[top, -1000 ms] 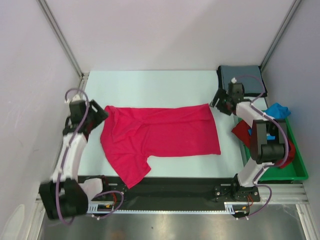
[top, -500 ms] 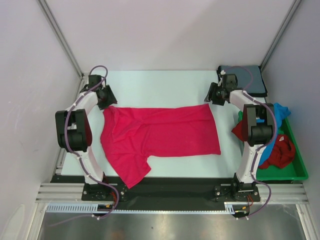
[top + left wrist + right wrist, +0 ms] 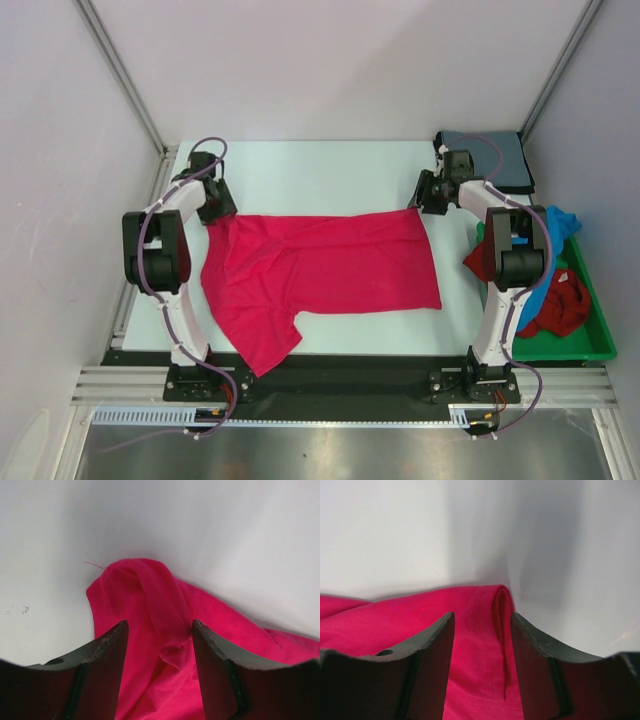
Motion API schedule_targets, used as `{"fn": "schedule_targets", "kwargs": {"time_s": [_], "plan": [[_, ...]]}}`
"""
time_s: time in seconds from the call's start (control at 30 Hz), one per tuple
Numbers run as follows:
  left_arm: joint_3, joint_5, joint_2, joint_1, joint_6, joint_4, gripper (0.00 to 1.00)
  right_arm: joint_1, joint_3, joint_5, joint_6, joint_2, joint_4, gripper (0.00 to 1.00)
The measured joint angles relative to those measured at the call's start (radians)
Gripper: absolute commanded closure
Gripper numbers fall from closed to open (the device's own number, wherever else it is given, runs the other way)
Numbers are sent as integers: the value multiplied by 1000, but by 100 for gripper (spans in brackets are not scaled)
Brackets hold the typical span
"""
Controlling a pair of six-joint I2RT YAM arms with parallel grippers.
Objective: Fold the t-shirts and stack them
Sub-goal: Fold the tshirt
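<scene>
A bright pink-red t-shirt [image 3: 320,265] lies spread flat on the white table, one sleeve pointing to the near edge. My left gripper [image 3: 217,205] is down at its far left corner. In the left wrist view a bunched fold of that shirt [image 3: 150,592] lies between the open fingers of the left gripper [image 3: 160,626]. My right gripper [image 3: 423,197] is at the far right corner. There the hemmed, doubled-over edge of the shirt [image 3: 485,610] sits between the open fingers of the right gripper [image 3: 482,617]. Neither pair of jaws pinches the cloth.
A folded grey-blue t-shirt [image 3: 497,158] lies at the far right corner of the table. A green tray [image 3: 598,345] on the right holds a bright blue t-shirt [image 3: 558,221] and a darker red t-shirt [image 3: 562,305], both crumpled. White walls enclose the table.
The left arm came down to the shirt's far left corner. The right gripper shifted slightly onto the far right corner. Both pairs of jaws have narrowed around the cloth.
</scene>
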Motion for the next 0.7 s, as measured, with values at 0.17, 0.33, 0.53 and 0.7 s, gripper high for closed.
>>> {"fn": "schedule_targets", "kwargs": {"time_s": [0.17, 0.33, 0.53, 0.7], "plan": [[33, -14, 54, -1, 0, -7, 52, 0, 0, -12, -6, 10, -11, 47], [69, -13, 84, -1, 5, -13, 73, 0, 0, -31, -16, 26, -18, 51], [69, -14, 81, 2, 8, -2, 82, 0, 14, -71, -15, 45, -19, 58], [53, 9, 58, 19, 5, 39, 100, -4, 74, -106, 11, 88, -5, 86]]}}
